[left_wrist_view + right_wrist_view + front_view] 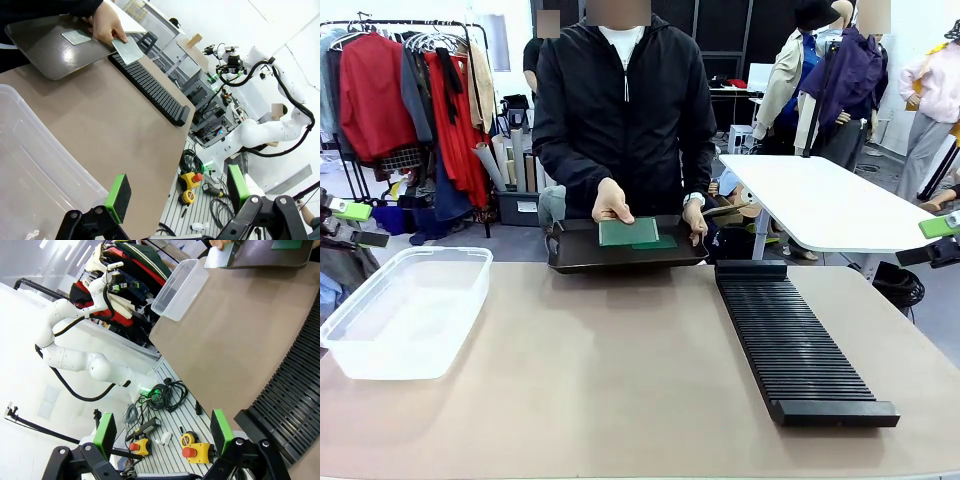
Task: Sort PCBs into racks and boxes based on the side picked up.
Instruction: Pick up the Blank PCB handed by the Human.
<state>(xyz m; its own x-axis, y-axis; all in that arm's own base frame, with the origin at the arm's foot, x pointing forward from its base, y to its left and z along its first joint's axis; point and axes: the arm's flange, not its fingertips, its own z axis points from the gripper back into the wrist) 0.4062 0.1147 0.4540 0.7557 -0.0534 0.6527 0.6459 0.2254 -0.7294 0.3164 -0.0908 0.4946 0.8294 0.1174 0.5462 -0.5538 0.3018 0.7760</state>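
Two PCBs [628,232] at one dark tray [580,256], a person's hand [612,203] on one; one rack [790,340], one box [380,345]; left gripper [177,192], right gripper [164,432] both spread wide, empty

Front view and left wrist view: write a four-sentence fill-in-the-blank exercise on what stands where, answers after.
The translucent clear plastic tub on the robot's left has ____ inside.
The long black slotted rack lies on the robot's ____ side of the brown table.
One thin green circuit board sits on the shallow dark ____ and the other is in the person's hand.
The left end effector has its jaws ____.
Answers: nothing; right; tray; open.
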